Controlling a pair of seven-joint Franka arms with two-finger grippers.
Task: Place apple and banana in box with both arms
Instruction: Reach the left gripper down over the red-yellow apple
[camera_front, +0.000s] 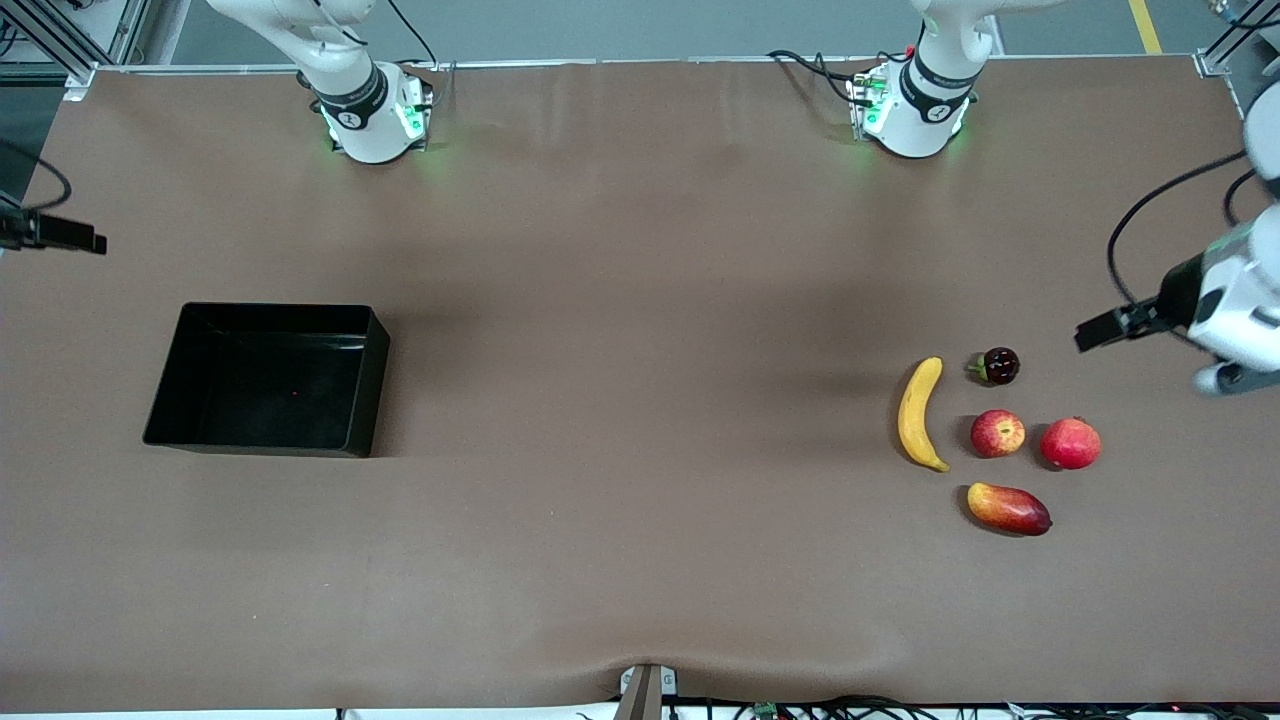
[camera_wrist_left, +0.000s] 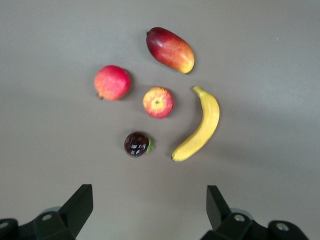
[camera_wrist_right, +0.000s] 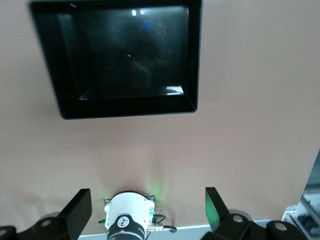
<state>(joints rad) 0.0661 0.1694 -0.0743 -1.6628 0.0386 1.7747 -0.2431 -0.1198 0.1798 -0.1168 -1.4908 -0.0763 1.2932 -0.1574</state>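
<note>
Front view shows the apple (camera_front: 997, 433) lying on the brown table (camera_front: 640, 300) toward the left arm's end, in a small cluster of fruit. The banana (camera_front: 919, 413) lies just beside it, on the side toward the right arm's end, not touching. A round red fruit with a crown tip (camera_front: 1070, 443) sits beside the apple toward the left arm's end, a dark glossy little fruit (camera_front: 998, 366) lies farther from the camera, and a red-yellow mango (camera_front: 1008, 508) lies nearer.

From the left wrist, the left gripper (camera_wrist_left: 148, 207) hangs in the air with its jaws spread wide and nothing between them; the apple (camera_wrist_left: 158, 102) and banana (camera_wrist_left: 200, 126) lie well ahead of the fingertips (camera_wrist_left: 80, 197), the dark fruit closest to them.

The box (camera_front: 268, 378) stands well apart, toward the right arm's end, with nothing in it. The right gripper (camera_wrist_right: 148, 207) hovers with its jaws likewise released and holding nothing, the box (camera_wrist_right: 122, 107) ahead of its fingertips.
</note>
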